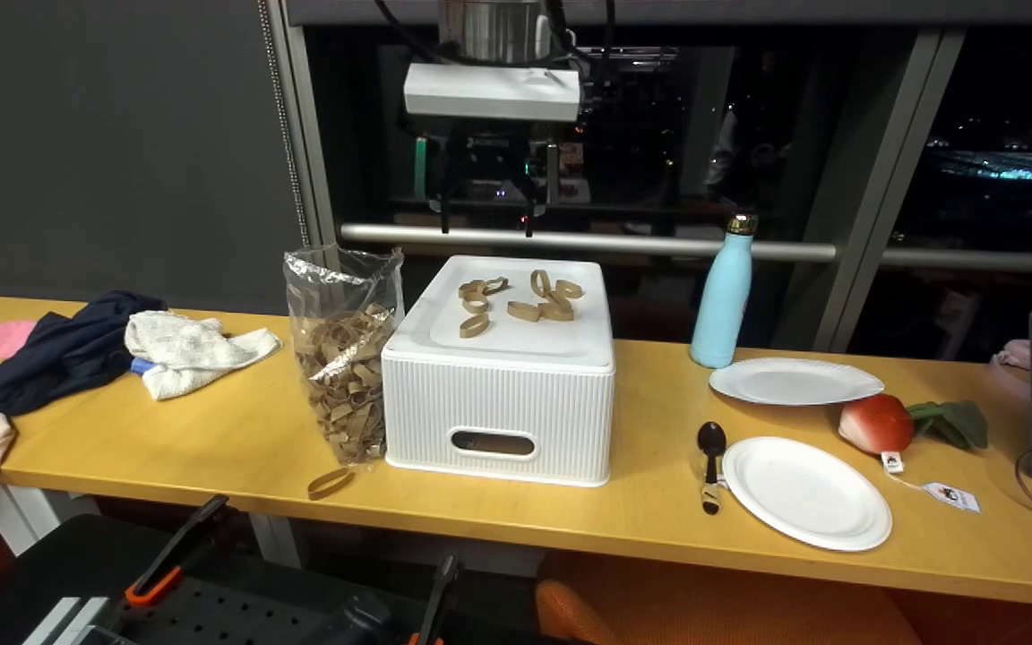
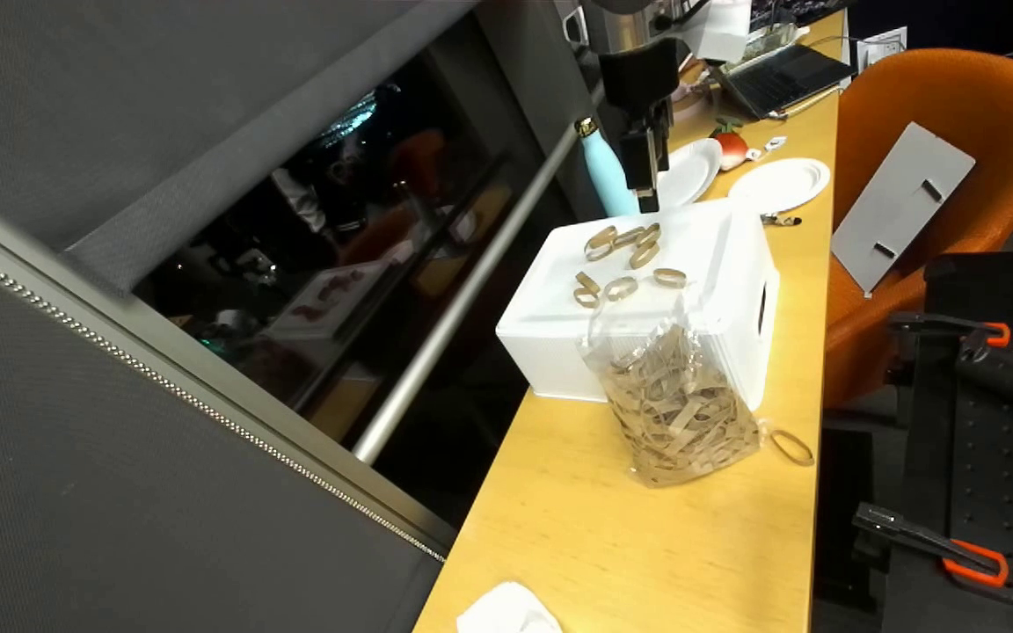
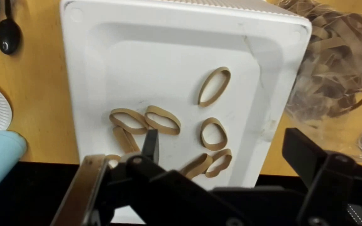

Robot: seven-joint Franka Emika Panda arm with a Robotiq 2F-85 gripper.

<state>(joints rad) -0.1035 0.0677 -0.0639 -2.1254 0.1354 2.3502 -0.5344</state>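
My gripper [image 1: 487, 226] is open and empty above a white ribbed box [image 1: 498, 394]. It also shows in an exterior view [image 2: 647, 189] and in the wrist view [image 3: 222, 139], where its two black fingers are wide apart. Several tan rubber bands [image 3: 215, 146] lie on the recessed top of the box, some in two loose clusters; they show in both exterior views too [image 1: 524, 311]. The fingers are apart from the bands. A clear plastic bag [image 1: 346, 385] full of similar bands leans against the box side. One loose band [image 1: 337, 475] lies near the table's front edge.
A light blue bottle [image 1: 722, 296], two white plates [image 1: 803, 493], a black spoon [image 1: 711, 439] and a red-and-white toy vegetable [image 1: 874, 424] stand or lie beside the box. Cloths [image 1: 189, 349] lie at the far end. A window rail [image 1: 588, 240] runs behind the table.
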